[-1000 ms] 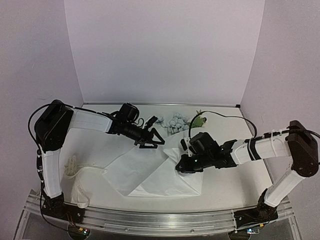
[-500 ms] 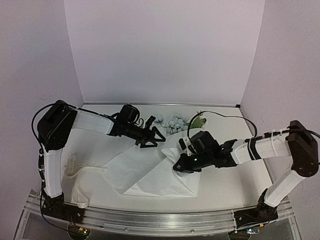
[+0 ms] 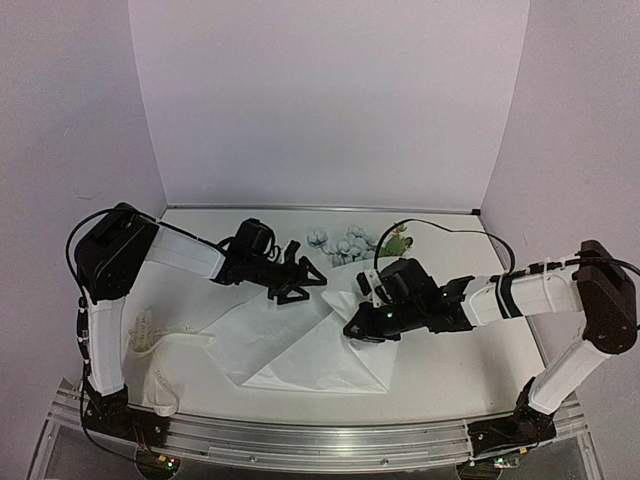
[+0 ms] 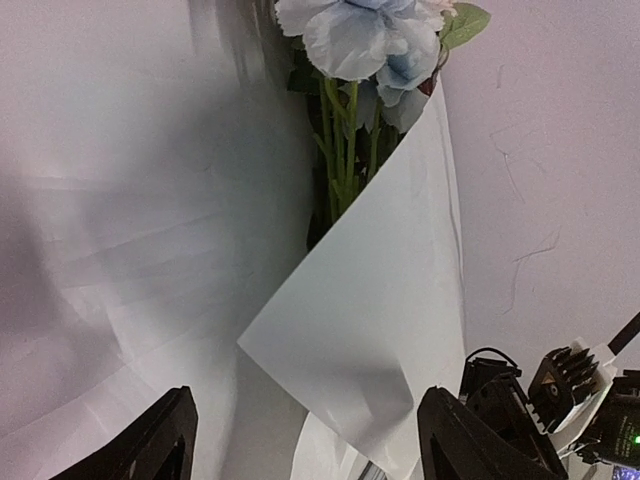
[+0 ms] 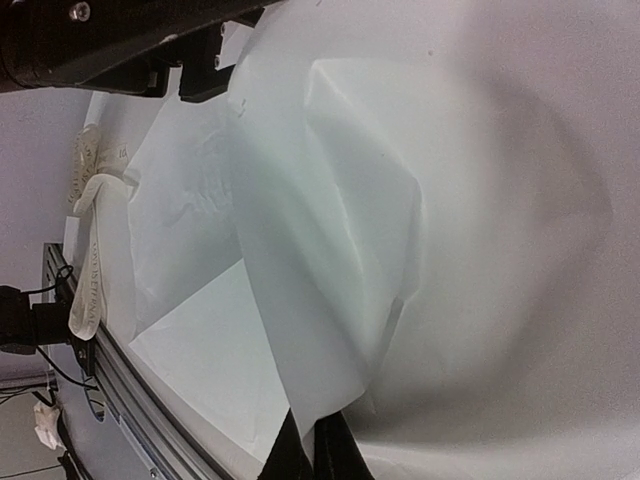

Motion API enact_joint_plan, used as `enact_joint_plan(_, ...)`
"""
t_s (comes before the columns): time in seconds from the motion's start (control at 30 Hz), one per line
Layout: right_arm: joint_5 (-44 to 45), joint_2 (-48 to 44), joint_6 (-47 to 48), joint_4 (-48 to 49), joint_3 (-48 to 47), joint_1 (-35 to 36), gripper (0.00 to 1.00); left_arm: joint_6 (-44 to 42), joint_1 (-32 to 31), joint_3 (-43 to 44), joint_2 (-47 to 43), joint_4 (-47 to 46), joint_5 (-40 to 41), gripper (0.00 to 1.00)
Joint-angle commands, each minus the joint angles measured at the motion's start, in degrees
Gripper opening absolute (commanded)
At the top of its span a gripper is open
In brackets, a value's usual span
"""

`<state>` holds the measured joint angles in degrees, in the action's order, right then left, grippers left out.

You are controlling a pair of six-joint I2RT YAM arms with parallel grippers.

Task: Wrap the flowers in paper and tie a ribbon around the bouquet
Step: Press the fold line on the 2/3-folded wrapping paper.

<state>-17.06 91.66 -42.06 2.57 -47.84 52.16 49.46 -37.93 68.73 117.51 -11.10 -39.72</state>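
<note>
Folded paper (image 3: 290, 350), flowers (image 3: 345, 243) beyond, right jaws pinching paper, left jaws spread

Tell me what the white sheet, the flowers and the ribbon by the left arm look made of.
The paper: thin and matte white; it holds sharp folds and fine crinkles. The flowers: probably artificial, with cloth-like pale blue petals on plastic-looking green stems, though real ones cannot be ruled out. The ribbon: soft woven fabric by the look, matte cream, lying limp, with dark printed lettering.
</note>
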Motion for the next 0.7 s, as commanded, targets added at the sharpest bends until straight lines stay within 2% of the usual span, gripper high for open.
enact_joint_plan(0.0, -0.51, -1.41, -0.32, 1.48, -1.89, -0.16, 0.00, -0.33, 0.11, 2.27, 0.01, -4.75, -0.04, 0.73)
enact_joint_plan(0.23, -1.51, -2.09, -0.53, 1.48, -1.02, -0.74, 0.00, -2.40, 0.13, 3.77, 1.61, -5.55, -1.68, 0.46)
enact_joint_plan(0.5, -1.56, -2.01, -0.79, 1.47, -0.74, -0.85, 0.03, -5.58, 0.14, 5.96, 2.44, -2.42, -2.21, 0.04)
enact_joint_plan(0.6, -1.56, -2.01, -0.88, 1.47, -0.55, -0.86, 0.10, -6.37, 0.08, 6.03, 2.25, -1.80, -1.83, 0.00)
enact_joint_plan(0.67, -1.47, -2.07, -0.89, 1.47, -0.07, -0.93, 0.22, -6.69, 0.17, 5.76, 2.13, -1.73, -1.67, 0.00)
